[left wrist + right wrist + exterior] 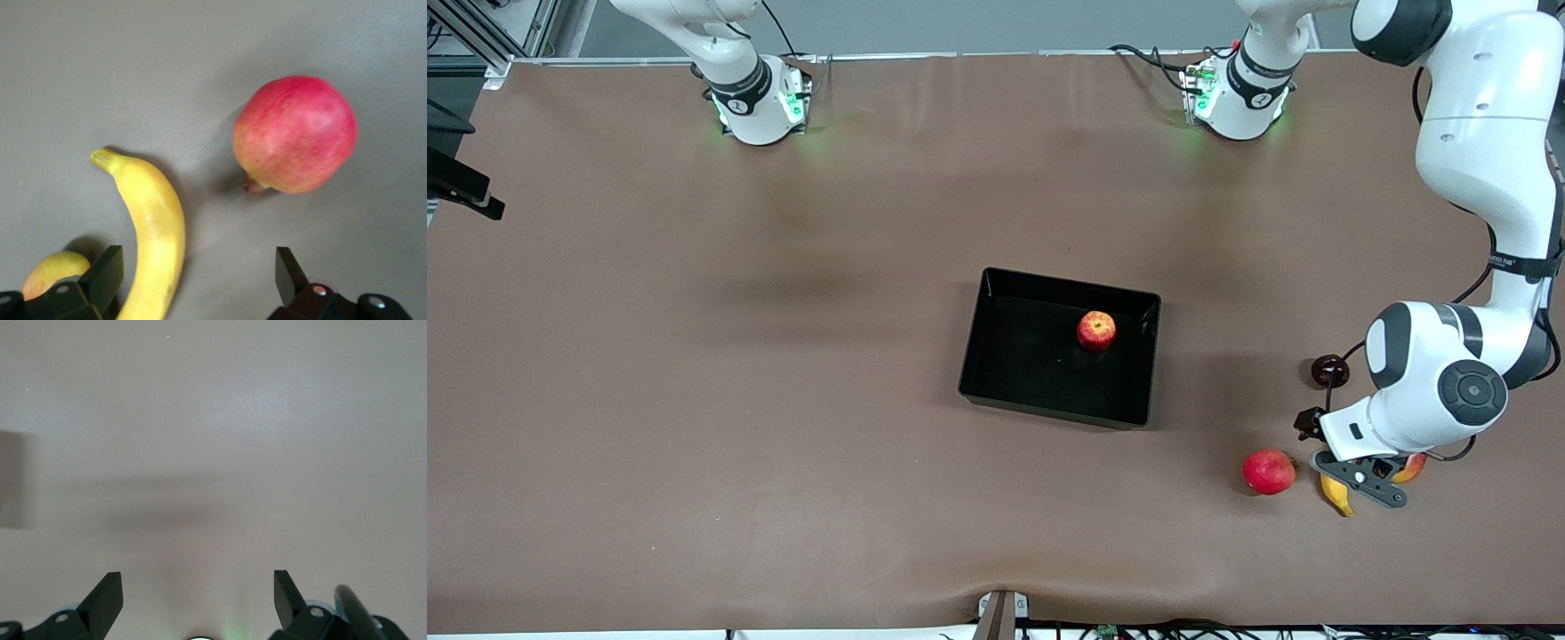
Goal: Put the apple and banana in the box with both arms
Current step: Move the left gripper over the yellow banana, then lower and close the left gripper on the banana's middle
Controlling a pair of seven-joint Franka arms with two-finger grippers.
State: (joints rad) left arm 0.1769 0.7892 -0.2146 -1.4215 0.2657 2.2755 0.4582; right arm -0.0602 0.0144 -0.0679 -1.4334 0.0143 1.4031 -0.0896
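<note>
The apple (1096,330) sits inside the black box (1040,369) in the middle of the table, toward the box's left-arm end. The banana (1336,494) lies on the table near the left arm's end, nearer the front camera than the box. My left gripper (1360,480) is open and low over the banana. In the left wrist view the banana (157,233) runs between the open fingers of the left gripper (197,267), close to one finger. My right gripper (198,587) is open and empty over bare table; the front view shows only part of it, at the far left edge.
A pinkish-red round fruit (1268,471) lies beside the banana toward the box, also in the left wrist view (293,133). A red-yellow mango (1409,467) lies beside the banana under the left arm's wrist (53,270). A small dark round object (1329,369) lies farther from the camera.
</note>
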